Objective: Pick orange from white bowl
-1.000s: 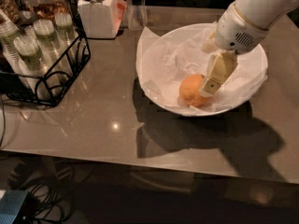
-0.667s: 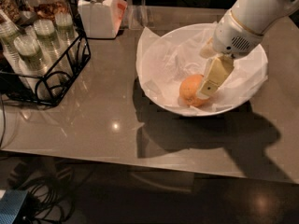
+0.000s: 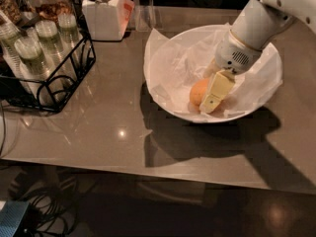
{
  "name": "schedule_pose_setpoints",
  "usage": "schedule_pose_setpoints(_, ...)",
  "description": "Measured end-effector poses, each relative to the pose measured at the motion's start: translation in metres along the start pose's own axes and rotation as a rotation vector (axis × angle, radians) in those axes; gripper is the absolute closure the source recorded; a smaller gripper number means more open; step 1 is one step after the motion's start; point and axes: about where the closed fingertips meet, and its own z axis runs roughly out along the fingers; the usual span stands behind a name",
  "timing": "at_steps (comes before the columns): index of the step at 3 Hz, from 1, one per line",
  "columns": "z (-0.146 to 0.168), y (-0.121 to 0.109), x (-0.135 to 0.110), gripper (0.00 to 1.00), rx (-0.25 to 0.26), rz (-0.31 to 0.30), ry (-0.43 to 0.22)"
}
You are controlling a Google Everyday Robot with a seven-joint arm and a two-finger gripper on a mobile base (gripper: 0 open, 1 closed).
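I am watching the pincer (image 3: 209,102) hanging low inside the white bowl (image 3: 163,95), with its pale yellow tip down near the crinkled paper liner (image 3: 173,63). The orange (image 3: 198,93) is lying on that liner right against the pincer's left side, partly hidden behind it. The pincer is open, not clenched on the fruit. The bowl is sitting on the counter (image 3: 113,132), surrounding the pincer on every side.

Well off to the pincer's left, a black wire basket (image 3: 74,70) is holding green-topped containers (image 3: 48,29). Up and to the left of the pincer, a white lidded jar (image 3: 103,14) is standing at the back of the counter. Further left, a glass jar (image 3: 47,4) is showing brownish contents.

Against the view from a second ago, the pincer is sitting slightly further left and is covering a little more of the orange. The bowl, orange and jars are lying where they were.

I am counting one orange, one bowl, one basket, one white jar, one glass jar and four green-topped containers.
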Motion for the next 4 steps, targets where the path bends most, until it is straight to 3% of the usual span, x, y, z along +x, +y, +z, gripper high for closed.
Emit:
schedule_pose_setpoints(1, 0.0122, -0.0033, 0.0037, 0.25, -0.033, 0.024, -0.003)
schedule_pose_setpoints(3, 0.0178, -0.0009, 0.0115, 0.67, -0.049, 0.051, -0.008)
schedule_pose_setpoints(4, 0.0111, 0.002, 0.011, 0.91, -0.029, 0.048, -0.024)
